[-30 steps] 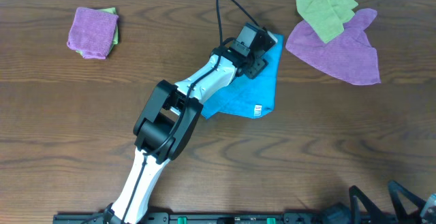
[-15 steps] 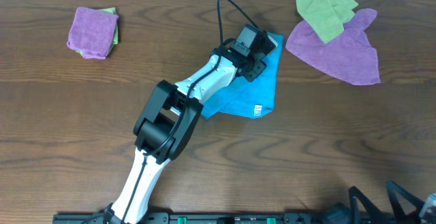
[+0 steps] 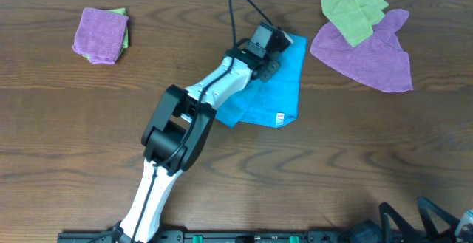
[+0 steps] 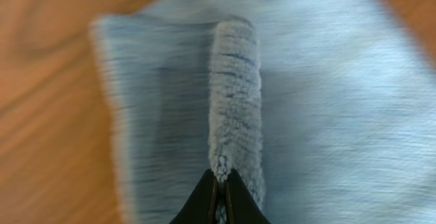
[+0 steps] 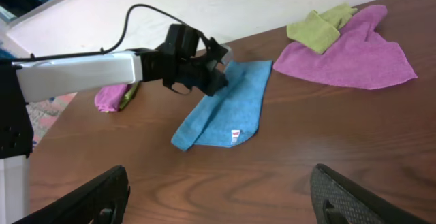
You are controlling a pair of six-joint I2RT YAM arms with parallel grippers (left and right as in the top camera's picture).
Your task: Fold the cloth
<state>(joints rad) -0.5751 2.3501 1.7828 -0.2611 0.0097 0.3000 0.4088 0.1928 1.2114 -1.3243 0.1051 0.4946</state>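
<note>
At the centre of the table (image 3: pixel 89 139), toward its far edge, the cloth (image 3: pixel 284 88) lies in a broad, partly folded shape that runs from far right to near left. Its white tag (image 3: pixel 280 118) faces up close to the near right corner. In the right wrist view a lower layer shows along the near left end, so the cloth lies in more than one layer.

The left gripper (image 3: pixel 281 45) is at the far end of the cloth, with its arm reaching diagonally from the near edge of the table. In the left wrist view its fingers (image 4: pixel 197 207) are pressed together on a raised ridge of cloth. The ridge stands up from the flat surface and runs straight away from the fingertips. The cloth around the ridge lies flat. Bare wood shows to the left of it and at the upper right corner of that view.

The right gripper (image 5: pixel 219 176) is at the near right corner of the table, well apart from the cloth. Its fingers (image 5: pixel 102 197) are spread wide, with nothing between them.

A spread purple cloth (image 3: pixel 369 55) lies at the far right, near the cloth but not touching it. A green cloth (image 3: pixel 353 10) lies crumpled on its far part. A folded purple cloth (image 3: pixel 100 32) sits at the far left, with a green layer showing at its right side.
</note>
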